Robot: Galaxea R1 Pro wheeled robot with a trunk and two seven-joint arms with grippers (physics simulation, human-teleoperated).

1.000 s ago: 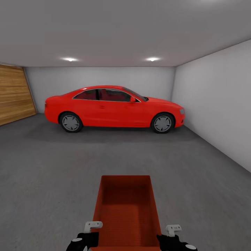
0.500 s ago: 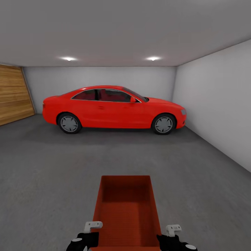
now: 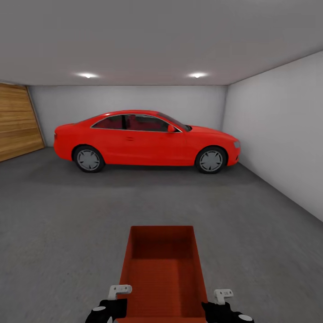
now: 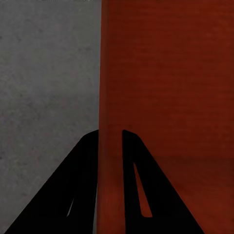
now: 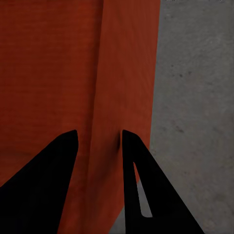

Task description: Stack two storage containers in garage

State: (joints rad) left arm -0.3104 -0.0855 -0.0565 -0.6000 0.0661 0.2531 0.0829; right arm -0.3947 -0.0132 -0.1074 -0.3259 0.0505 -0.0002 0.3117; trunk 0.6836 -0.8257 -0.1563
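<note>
I am in the garage, carrying one orange-red storage container low in front of me, open side up and empty, above the dark grey concrete floor. My left gripper is shut on its left wall and my right gripper on its right wall. In the left wrist view the gripper has its black fingers on either side of the container wall, with the floor beyond. The right wrist view has the other gripper clamping the container wall the same way, beside the floor.
A red car is parked sideways across the far end. An orange-brown wooden door is at the far left, and a pale grey wall runs along the right. Open concrete lies between me and the car.
The view has moved slightly closer, so the car looks a little larger in the picture. The container and both grippers hold the same place in the view.
</note>
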